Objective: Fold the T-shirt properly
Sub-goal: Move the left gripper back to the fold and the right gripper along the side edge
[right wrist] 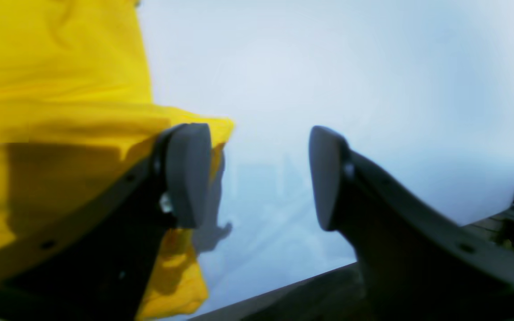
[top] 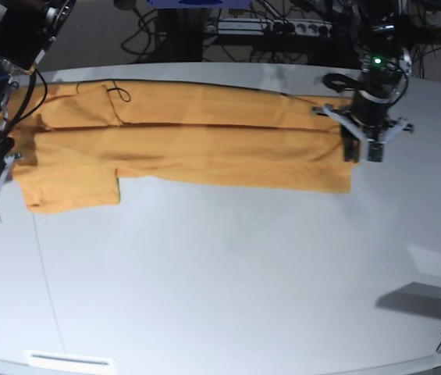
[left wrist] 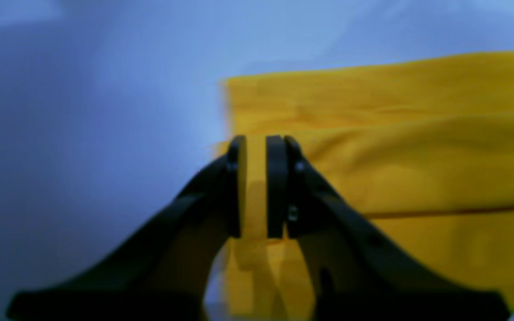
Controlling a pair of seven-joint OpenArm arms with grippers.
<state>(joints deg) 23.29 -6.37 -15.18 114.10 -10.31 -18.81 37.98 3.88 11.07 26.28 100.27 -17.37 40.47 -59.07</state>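
Yellow cloth of the T-shirt [left wrist: 395,147] sits below the left gripper's [left wrist: 256,187] shut, empty pads. Right wrist view: right gripper [right wrist: 257,176] gapes, holding nothing, shirt beside one finger. Base view: shirt lies folded lengthwise along the table's [top: 228,281] far side

The left gripper [left wrist: 255,187] was shut and empty above one end of the T-shirt [left wrist: 395,151]. The yellow cloth lay in stacked folds along the far side of the pale table [left wrist: 83,111].
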